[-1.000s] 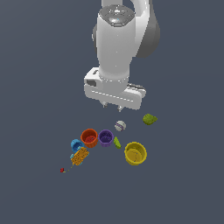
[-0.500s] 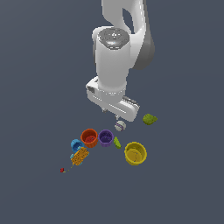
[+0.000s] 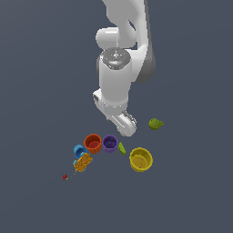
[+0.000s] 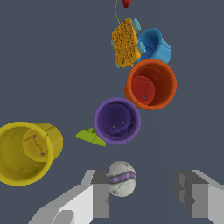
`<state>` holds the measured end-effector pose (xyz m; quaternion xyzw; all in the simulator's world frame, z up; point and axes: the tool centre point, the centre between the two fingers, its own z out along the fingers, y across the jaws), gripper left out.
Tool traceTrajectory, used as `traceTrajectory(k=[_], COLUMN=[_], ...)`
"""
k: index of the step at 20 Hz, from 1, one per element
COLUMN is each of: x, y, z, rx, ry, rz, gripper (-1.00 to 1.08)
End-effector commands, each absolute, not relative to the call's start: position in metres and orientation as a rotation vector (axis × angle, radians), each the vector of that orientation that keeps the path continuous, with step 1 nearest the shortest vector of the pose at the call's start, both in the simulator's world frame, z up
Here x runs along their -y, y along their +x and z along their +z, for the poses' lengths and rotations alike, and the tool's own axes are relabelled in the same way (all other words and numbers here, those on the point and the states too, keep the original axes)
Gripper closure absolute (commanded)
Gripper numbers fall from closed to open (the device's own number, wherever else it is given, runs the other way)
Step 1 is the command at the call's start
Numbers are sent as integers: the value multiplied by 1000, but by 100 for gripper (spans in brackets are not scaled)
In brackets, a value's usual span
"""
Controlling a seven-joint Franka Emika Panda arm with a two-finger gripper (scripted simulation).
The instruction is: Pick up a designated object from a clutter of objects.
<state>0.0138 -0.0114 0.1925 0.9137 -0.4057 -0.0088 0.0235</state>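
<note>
The exterior view looks down from afar; the wrist view hangs close above the same purple cup [image 3: 109,143] [image 4: 117,120].

A small purple ribbed round cup [image 4: 117,120] stands upright on the dark grey worktop [image 4: 48,57], touching an orange-red cup [image 4: 151,84] and beside a big yellow cup [image 4: 26,152]. A grey-white ball with a purple band [image 4: 122,178] lies between the spread fingers of the grey tool [image 4: 146,192], near one finger. A blue cup [image 4: 155,45] and orange speckled block [image 4: 125,42] lie past the orange-red cup.
</note>
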Motion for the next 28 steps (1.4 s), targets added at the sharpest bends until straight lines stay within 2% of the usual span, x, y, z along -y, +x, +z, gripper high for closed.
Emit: traceTrajectory(k=[1, 17, 28], x=[13, 26, 32], y=[14, 9, 5], z=[183, 127, 105], rx=[1350, 1889, 2083], ry=[2782, 2427, 2254], rz=[-23, 12, 31], gripper=[-20, -20, -20])
